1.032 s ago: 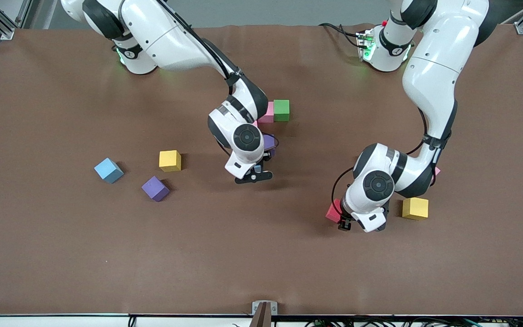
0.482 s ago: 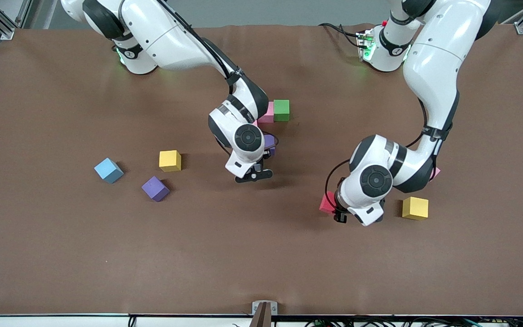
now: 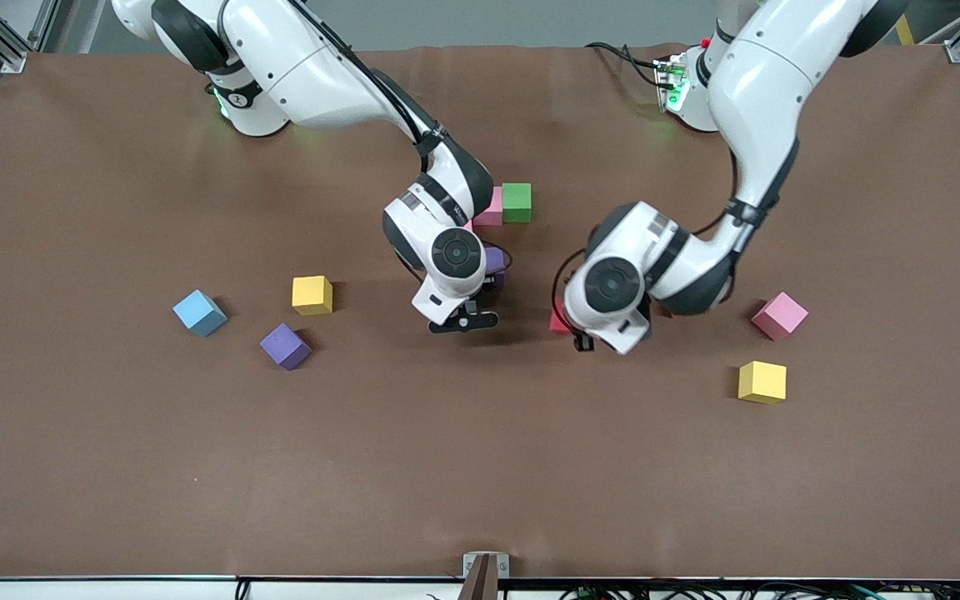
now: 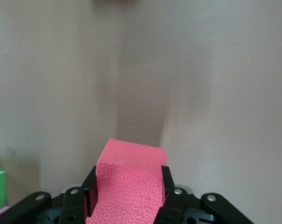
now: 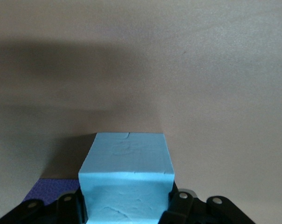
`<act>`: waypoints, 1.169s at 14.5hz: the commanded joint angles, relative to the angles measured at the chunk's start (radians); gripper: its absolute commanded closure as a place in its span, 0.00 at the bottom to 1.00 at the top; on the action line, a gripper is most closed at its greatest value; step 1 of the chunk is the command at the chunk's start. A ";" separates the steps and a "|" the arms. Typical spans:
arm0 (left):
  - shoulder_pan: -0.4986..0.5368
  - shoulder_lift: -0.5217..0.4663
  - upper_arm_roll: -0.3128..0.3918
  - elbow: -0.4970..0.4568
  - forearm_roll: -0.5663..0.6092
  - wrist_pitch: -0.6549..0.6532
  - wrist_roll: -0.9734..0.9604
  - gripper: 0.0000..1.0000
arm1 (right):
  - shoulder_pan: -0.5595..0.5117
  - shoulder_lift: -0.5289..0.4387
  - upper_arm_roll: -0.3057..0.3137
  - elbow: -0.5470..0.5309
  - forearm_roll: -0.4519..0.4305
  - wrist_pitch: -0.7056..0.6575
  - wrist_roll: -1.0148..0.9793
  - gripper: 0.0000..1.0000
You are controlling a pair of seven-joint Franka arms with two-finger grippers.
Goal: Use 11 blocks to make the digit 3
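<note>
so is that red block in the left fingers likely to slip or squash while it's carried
Probably a little squashy: the red block has a pebbled, foam-like face. That rough matte texture likely gives good grip, so slipping looks unlikely with the left gripper clamped on both flanks. It looks light for its size, and flat-sided, so it should sit without rolling once set down.

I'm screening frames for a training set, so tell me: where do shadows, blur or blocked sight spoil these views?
Front view: sharp and evenly lit; the left claw hides most of its red block. Left wrist view: the red block is crisp, the table soft, with a dark shadow streak. Right wrist view: the light blue block fills the foreground, with a broad shadow band across the table above it.
</note>
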 commanded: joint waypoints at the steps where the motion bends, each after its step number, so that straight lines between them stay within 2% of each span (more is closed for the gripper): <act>1: -0.020 -0.133 0.005 -0.198 0.006 0.086 -0.105 0.82 | 0.001 0.005 0.003 -0.045 0.008 -0.006 0.031 0.64; 3: -0.025 -0.191 0.004 -0.307 0.006 0.195 -0.163 0.82 | 0.000 0.007 0.003 -0.044 0.008 -0.007 0.049 0.65; 5: -0.054 -0.208 -0.004 -0.371 0.004 0.272 -0.253 0.82 | -0.002 0.007 0.003 -0.044 0.008 -0.007 0.053 0.65; 7: -0.092 -0.202 -0.002 -0.385 0.022 0.292 -0.355 0.82 | -0.002 0.007 0.003 -0.044 0.008 -0.009 0.053 0.65; 11: -0.114 -0.181 -0.002 -0.387 0.050 0.326 -0.421 0.82 | -0.003 0.007 0.003 -0.042 0.008 -0.009 0.051 0.64; 12: -0.115 -0.177 -0.002 -0.387 0.050 0.327 -0.421 0.82 | -0.003 0.007 0.003 -0.040 0.008 -0.009 0.049 0.47; 13: -0.115 -0.174 -0.002 -0.387 0.050 0.341 -0.423 0.82 | -0.006 0.007 0.003 -0.030 0.008 -0.007 0.049 0.14; 14: -0.115 -0.170 -0.002 -0.387 0.050 0.353 -0.427 0.82 | -0.011 0.007 0.005 -0.019 0.008 -0.009 0.048 0.00; 17: -0.138 -0.159 -0.002 -0.387 0.050 0.389 -0.464 0.81 | -0.017 0.004 0.008 0.027 0.010 -0.030 0.042 0.00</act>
